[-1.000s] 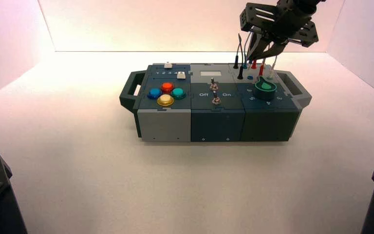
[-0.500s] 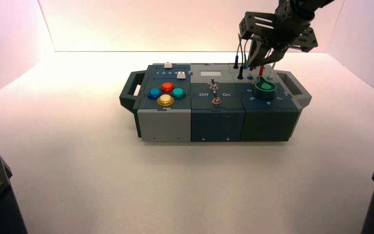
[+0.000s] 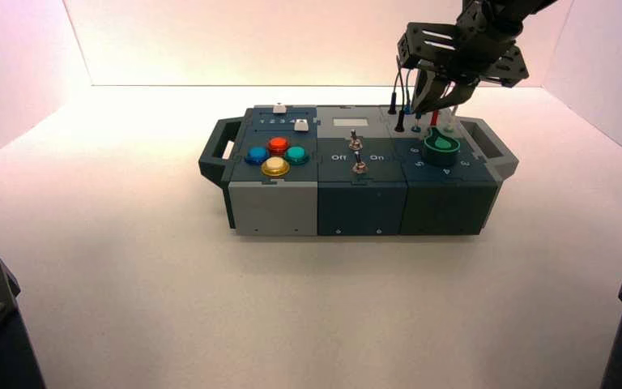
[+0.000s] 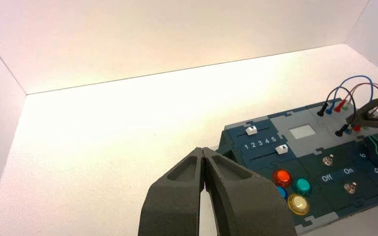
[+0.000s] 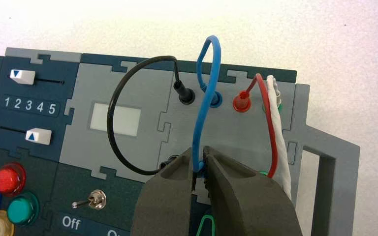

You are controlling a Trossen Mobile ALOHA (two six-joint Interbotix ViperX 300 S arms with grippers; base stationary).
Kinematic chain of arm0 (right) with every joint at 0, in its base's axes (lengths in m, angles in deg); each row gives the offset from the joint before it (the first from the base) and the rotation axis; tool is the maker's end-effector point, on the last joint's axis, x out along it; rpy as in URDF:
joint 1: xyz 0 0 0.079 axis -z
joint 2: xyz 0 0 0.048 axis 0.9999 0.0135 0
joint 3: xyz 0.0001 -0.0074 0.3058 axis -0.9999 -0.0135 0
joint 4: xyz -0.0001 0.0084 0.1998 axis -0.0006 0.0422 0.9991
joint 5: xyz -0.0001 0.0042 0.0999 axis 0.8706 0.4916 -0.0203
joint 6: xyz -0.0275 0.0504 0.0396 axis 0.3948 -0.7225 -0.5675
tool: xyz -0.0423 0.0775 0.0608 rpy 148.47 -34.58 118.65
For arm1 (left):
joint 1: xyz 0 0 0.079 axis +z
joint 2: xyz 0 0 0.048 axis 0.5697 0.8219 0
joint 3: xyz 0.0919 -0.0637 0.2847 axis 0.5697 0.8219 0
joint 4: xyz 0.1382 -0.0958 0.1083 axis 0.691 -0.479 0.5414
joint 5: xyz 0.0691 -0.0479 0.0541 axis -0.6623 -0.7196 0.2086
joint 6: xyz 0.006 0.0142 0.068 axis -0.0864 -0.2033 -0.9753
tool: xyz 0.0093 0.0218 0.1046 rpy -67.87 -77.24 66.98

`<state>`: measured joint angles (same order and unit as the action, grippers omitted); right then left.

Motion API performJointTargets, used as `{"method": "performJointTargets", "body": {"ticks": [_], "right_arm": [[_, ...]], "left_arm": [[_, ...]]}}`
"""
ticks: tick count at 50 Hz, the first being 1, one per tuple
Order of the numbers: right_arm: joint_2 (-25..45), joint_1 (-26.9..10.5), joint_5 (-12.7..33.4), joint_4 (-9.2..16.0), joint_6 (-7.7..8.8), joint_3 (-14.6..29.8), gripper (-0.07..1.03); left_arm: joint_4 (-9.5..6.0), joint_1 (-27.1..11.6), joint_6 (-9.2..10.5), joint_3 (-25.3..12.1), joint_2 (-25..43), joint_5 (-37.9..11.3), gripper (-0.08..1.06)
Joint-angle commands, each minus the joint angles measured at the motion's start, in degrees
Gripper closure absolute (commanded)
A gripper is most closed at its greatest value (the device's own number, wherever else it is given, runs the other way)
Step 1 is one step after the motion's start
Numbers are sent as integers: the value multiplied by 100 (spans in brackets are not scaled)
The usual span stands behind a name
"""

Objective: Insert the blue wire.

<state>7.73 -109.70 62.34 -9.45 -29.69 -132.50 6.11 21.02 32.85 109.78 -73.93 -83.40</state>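
High view: right pincer [image 3: 421, 110], low over the grey right-rear panel [image 3: 389, 119] of the box [image 3: 361, 204]. Blue wire [image 3: 408, 82], a thin flexible lead, arches beside it.

Left wrist view: left pincer [image 4: 203, 150] idle, apart from the box, fingers together. Blue wire forms a rounded loop among black, red and white leads [image 4: 377, 87].

Right wrist view: right pincer narrow, gripping the blue wire's near end. Smooth, bright-blue, tall narrow bend; far plug in the rear-row blue socket [image 5: 216, 100], between black and red plugs. Near plug mostly hidden; seating cannot be told.
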Motion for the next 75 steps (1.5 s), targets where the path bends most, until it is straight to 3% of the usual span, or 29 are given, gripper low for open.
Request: {"method": "performJointTargets", "body": {"ticks": [1, 75], "right_arm": [[-62, -26, 0, -35, 9, 88, 99], [123, 9, 211, -352, -26, 308, 99]], "left_arm": [[-9, -9, 9, -123, 26, 70, 101], [-9, -9, 0, -132, -9, 70, 101]]}}
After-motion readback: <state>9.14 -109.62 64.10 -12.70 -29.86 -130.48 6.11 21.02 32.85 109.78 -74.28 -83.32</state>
